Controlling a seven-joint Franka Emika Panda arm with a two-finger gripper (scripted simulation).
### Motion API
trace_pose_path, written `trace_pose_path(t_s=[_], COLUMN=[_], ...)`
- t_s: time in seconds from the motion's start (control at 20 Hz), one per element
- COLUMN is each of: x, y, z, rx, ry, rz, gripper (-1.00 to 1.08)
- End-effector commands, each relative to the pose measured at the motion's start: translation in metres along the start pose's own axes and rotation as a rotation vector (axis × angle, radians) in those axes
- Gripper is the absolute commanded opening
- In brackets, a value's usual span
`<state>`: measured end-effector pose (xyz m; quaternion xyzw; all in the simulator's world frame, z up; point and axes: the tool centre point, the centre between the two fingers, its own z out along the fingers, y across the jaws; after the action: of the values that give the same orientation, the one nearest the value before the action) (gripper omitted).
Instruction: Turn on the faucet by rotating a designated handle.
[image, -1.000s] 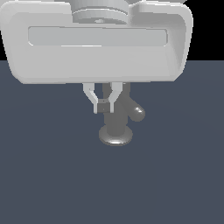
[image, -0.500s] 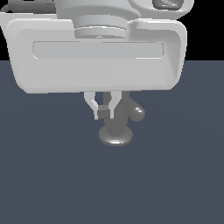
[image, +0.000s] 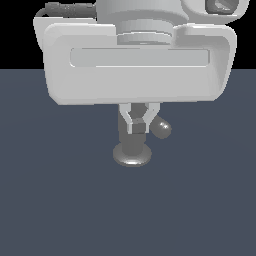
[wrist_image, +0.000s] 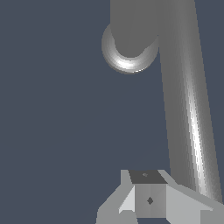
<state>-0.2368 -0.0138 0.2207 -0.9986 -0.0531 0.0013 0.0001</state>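
1. Claw (image: 137, 121) hangs in front of the faucet's (image: 131, 145) upper part in the exterior view, its fingertips pressed together with nothing between them.
2. Faucet stands upright on its disc foot on the dark floor (image: 60, 200).
3. Handle (image: 162, 128) sticks out from the faucet's top toward the exterior view's right, just beside the claw.
4. Wrist view shows the handle (wrist_image: 186, 96) as a long rod running past the fingertips (wrist_image: 148, 199).

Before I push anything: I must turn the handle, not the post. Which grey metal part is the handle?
The thin handle jutting sideways toward the exterior view's right, rounded tip; the faucet stands thick and upright.
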Motion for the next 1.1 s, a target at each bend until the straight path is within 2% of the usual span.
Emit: trace_pose_path(t_s=[0.0,1.05], x=[0.003,0.018], y=[0.014,0.101], z=[0.0,0.0], rx=[0.0,-0.001], ry=[0.003,0.002], rz=[0.007,0.007], gripper=[-1.0,-1.0])
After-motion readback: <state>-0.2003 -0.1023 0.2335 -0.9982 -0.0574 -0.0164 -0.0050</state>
